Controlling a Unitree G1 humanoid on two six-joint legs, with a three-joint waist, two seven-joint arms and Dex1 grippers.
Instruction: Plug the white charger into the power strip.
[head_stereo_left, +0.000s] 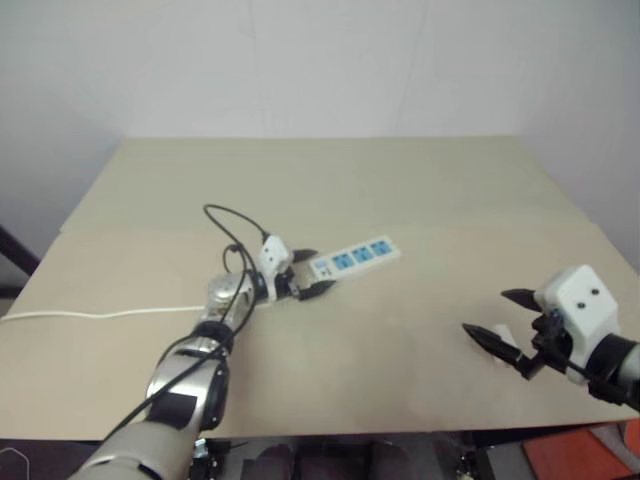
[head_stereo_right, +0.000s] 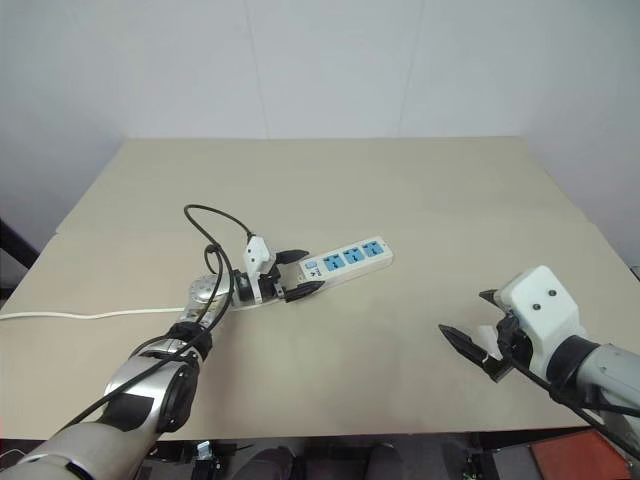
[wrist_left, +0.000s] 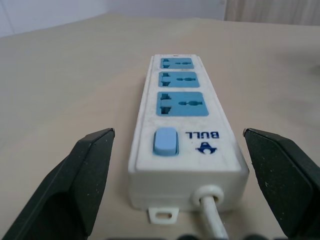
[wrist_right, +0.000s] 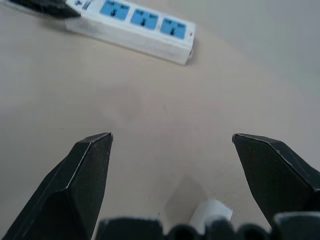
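Observation:
The power strip (head_stereo_left: 362, 254) lies flat near the middle of the tan table, its three blue sockets and blue switch (wrist_left: 165, 141) facing up. My left gripper (head_stereo_left: 325, 270) is open and level. Its fingers (wrist_left: 80, 175) stand on either side of the strip's switch and cord end without touching it. Toward the table's right front, my right gripper (head_stereo_left: 484, 311) is also open and tilts down toward the strip (wrist_right: 135, 27). The white charger (wrist_right: 212, 214) lies on the table low between the right gripper's fingers, near their base, partly hidden and not pinched. It also appears as a small white block (head_stereo_left: 505, 336).
The strip's thin white cord (head_stereo_left: 100, 314) runs left along the table to its edge. A black cable (head_stereo_left: 232, 222) loops above my left wrist. The table (head_stereo_left: 330, 180) has open surface behind and to the right of the strip. An orange object (head_stereo_left: 580, 455) sits below the front right corner.

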